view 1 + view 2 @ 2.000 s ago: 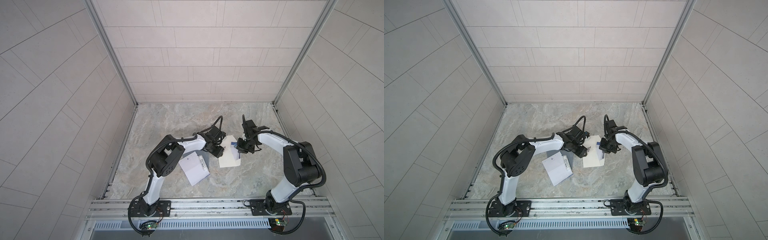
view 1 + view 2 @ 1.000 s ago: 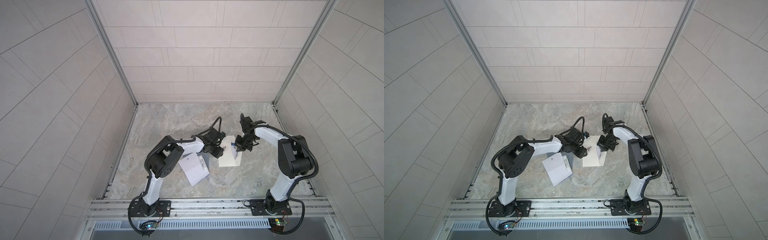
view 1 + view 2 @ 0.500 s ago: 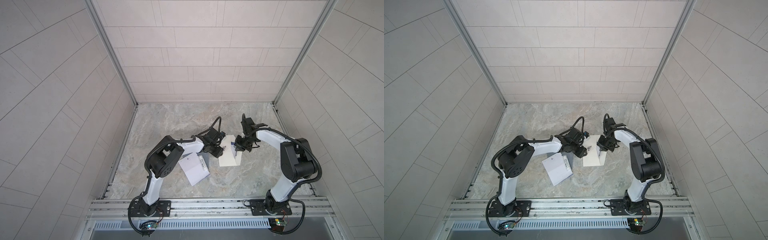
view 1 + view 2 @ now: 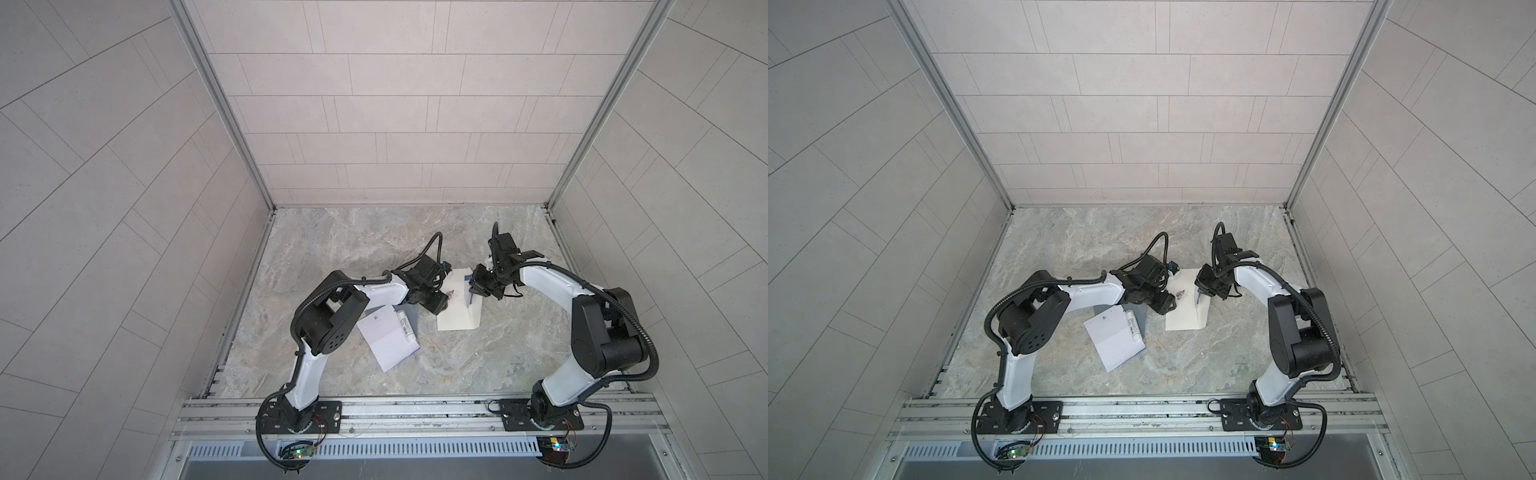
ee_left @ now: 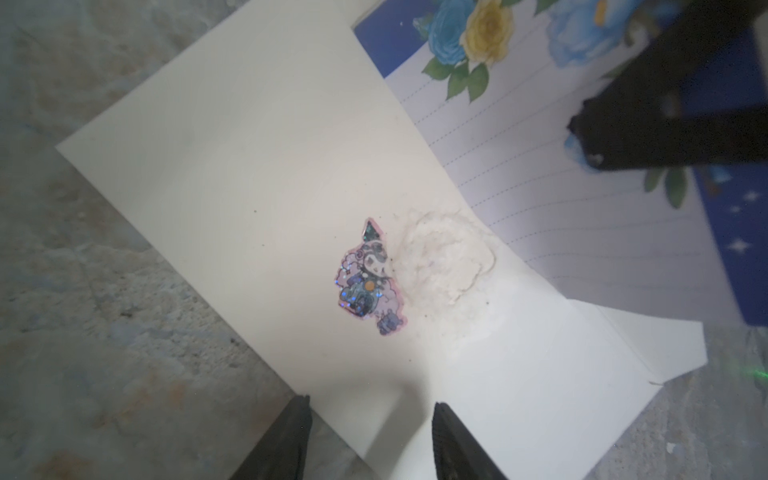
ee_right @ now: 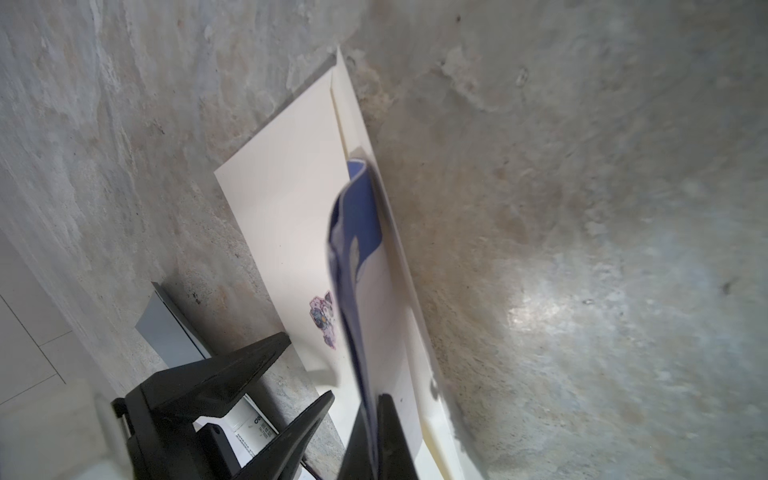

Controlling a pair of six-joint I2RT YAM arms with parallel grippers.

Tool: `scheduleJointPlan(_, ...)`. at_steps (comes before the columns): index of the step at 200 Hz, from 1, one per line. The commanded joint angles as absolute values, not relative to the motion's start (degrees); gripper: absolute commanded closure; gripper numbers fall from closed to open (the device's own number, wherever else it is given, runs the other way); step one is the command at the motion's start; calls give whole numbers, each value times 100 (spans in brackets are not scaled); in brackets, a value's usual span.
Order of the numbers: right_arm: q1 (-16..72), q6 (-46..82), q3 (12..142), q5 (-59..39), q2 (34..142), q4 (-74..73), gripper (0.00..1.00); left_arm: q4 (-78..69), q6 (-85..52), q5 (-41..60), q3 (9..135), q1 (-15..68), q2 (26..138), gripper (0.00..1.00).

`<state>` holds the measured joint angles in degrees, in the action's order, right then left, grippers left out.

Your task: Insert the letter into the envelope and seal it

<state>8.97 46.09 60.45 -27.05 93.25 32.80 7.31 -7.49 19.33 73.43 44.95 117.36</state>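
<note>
The cream envelope [image 4: 456, 316] [image 4: 1185, 318] lies mid-table, with a small cartoon sticker [image 5: 370, 276] on its upper panel [image 5: 249, 166]. The letter [image 5: 582, 208] [image 6: 358, 216] is lined paper with a blue border and flowers. Its lower part is hidden beneath that panel, beside the raised flap [image 6: 360, 124]. My right gripper [image 4: 473, 293] [image 6: 376, 401] is shut on the letter's free edge and holds it on edge. My left gripper [image 4: 442, 305] [image 5: 372, 415] is open, low over the envelope's left edge, with nothing between its fingers [image 6: 257, 357].
A white sheet of paper [image 4: 384, 340] [image 4: 1113, 338] lies left of the envelope near the left arm. A white glue stick [image 4: 405, 328] [image 6: 254, 426] rests on it. Tiled walls enclose the marble table [image 4: 478, 365] on three sides. A metal rail runs along the front.
The right gripper has shifted slightly toward the envelope's far end with the letter in it. The left gripper has stayed at the envelope's edge, its jaws about as wide.
</note>
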Motion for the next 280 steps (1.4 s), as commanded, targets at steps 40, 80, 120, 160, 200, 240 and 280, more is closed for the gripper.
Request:
scheduleJointPlan(40,859,4297,6034,-2923,9906,3320,100,1710,-862,2035,7077,4381,12322,44)
scheduleJointPlan(80,777,3885,6040,-2888,10153,3517,100,1814,-858,1997,7161,4383,12435,45)
scheduleJointPlan(120,773,3499,6058,-2593,10309,3714,100,1896,-822,1833,7182,4385,12418,45)
scheduleJointPlan(160,766,3313,6239,-2159,10153,4112,75,1978,-925,1481,7194,4384,12411,51)
scheduleJointPlan(200,765,3296,6367,-1902,10018,4436,60,1891,-1024,1428,7112,4385,12397,53)
scheduleJointPlan(240,778,3278,6416,-1946,10237,4468,58,1846,-942,1589,7042,4381,12324,55)
scheduleJointPlan(280,863,3216,6601,-2164,10535,4452,55,1861,-855,1890,7079,4399,12355,64)
